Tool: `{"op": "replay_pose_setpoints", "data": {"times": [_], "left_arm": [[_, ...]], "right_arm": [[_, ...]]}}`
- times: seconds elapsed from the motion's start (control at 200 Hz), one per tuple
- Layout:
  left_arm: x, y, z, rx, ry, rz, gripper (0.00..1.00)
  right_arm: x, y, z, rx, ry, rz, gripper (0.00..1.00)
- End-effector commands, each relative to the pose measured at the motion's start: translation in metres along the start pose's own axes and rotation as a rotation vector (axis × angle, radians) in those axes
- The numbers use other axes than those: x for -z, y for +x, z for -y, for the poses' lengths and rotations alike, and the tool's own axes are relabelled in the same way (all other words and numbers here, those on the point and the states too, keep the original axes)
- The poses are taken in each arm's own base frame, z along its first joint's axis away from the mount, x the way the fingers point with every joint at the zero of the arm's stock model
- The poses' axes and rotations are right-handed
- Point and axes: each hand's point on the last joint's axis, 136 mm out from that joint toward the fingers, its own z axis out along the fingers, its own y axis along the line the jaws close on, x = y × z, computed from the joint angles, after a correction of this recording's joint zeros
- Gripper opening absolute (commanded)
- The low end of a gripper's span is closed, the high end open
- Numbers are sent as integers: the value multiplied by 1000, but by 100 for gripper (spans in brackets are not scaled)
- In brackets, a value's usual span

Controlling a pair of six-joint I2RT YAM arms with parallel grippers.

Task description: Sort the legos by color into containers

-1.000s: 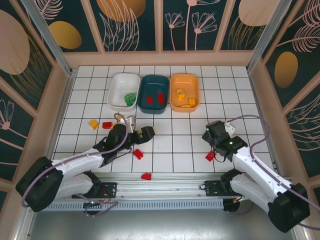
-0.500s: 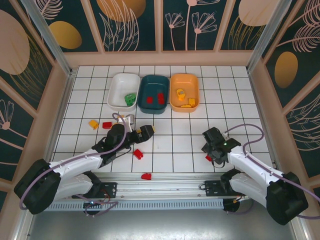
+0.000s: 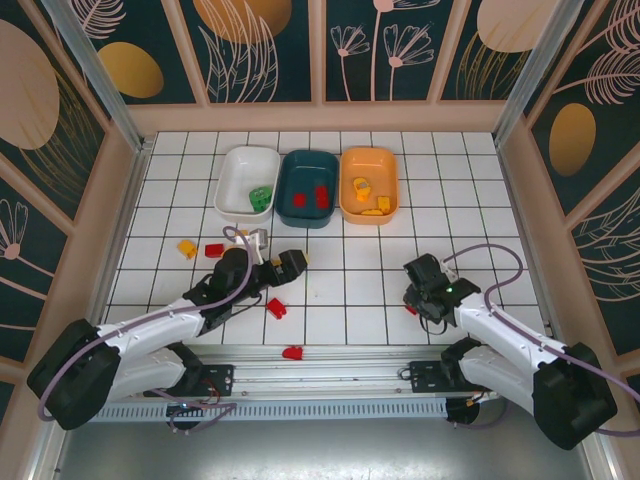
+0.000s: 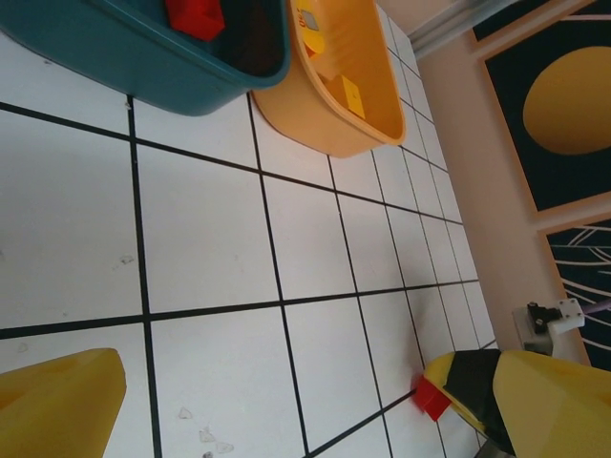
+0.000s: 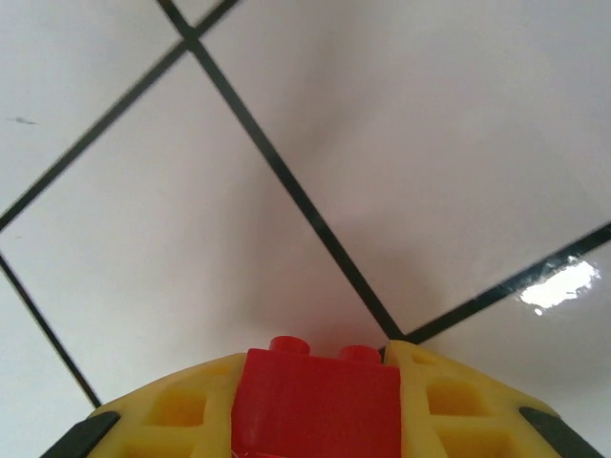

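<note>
1. Item in hand: red brick (image 5: 320,401). It sits low over the table (image 3: 450,200), well off to the near right of the teal tray (image 3: 308,188). The right hand (image 3: 418,297) pinches it, one yellow finger pressed to each side and the studs pointing away from the wrist.
2. Destination: the teal tray, which holds two red bricks and has the white tray (image 3: 247,180) and orange tray (image 3: 368,185) on either side.
3. Grip note: the brick appears to sit near the fingertips, so the hold is likely shallow. Best to lift straight up and check that the brick rises with the fingers before travelling.
4. Route note: the path to the teal tray runs far and left, close to the orange tray. Carry the brick high enough to clear both rims, then let it go low over a bare part of the teal tray so it does not bounce out.
5. Left hand (image 3: 293,264): fingers spread wide and holding nothing, just on the near side of the teal tray. It is best kept out of the route.
6. Outstanding: loose red bricks (image 3: 276,307) and a yellow brick (image 3: 186,247) lie on the near left of the teal tray.
</note>
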Motion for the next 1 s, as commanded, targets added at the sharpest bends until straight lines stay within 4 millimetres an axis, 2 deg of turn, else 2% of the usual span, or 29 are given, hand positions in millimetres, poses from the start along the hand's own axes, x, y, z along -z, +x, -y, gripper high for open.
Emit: {"op": "replay_pose_setpoints", "data": {"times": [0.0,0.09,0.17,0.3,0.41,0.525,0.626,0.761,0.891,0.996], "left_arm": [[7,-13,-6,9,-60,68,99],[15,-21,-23,32,-153,125,99],[25,-29,-37,65,-217,175,99],[42,-41,-62,159,-261,226,99],[55,-44,-76,226,-265,258,99],[57,-35,-80,259,-254,239,99],[56,-24,-85,278,-262,197,99],[54,-16,-90,288,-270,166,98],[52,-14,-90,283,-288,144,96],[51,-14,-88,278,-293,132,95]], "right_arm": [[16,-30,-41,82,-89,117,15],[26,-53,-83,145,-163,184,15],[32,-73,-133,221,-235,238,15],[33,-89,-220,367,-340,305,15],[28,-97,-285,456,-415,354,15],[6,-101,-337,543,-429,343,16],[-23,-100,-365,615,-393,313,17],[-51,-101,-387,669,-355,297,22],[-64,-99,-402,702,-352,274,31],[-64,-99,-409,714,-349,280,46]]}}
